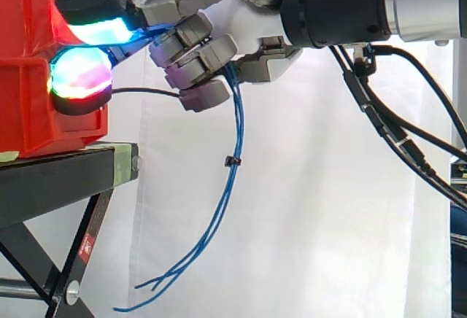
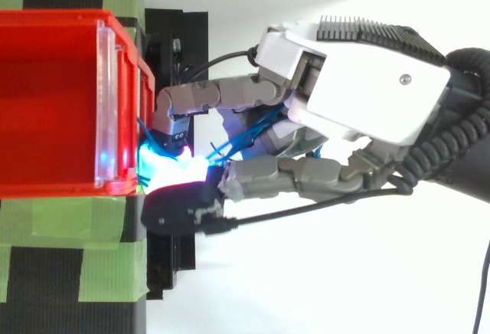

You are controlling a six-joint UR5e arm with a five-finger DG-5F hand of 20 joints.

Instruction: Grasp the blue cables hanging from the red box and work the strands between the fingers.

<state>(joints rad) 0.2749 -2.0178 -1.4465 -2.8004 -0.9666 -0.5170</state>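
- The hand [image 1: 244, 20] reaches in from the right at the height of the red box [image 1: 29, 55], which sits on the black stand [image 1: 58, 176].
- Two extended fingers end in glowing fingertips [image 1: 82, 74] that lie against the box's front wall.
- The other fingers are curled, and the blue cables [image 1: 236, 121] come out from under them, so the hand appears clenched on the strands; the actual contact is partly hidden.
- Below the hand the cables hang free in front of the white curtain [image 1: 314, 208], bound by a small black tie [image 1: 232, 161], their loose ends fanning out at the bottom.
- From above, blue strands [image 2: 246, 136] cross between the fingers, just beside the box's front edge.
- Green tape [image 2: 69, 223] covers the stand beside the box.
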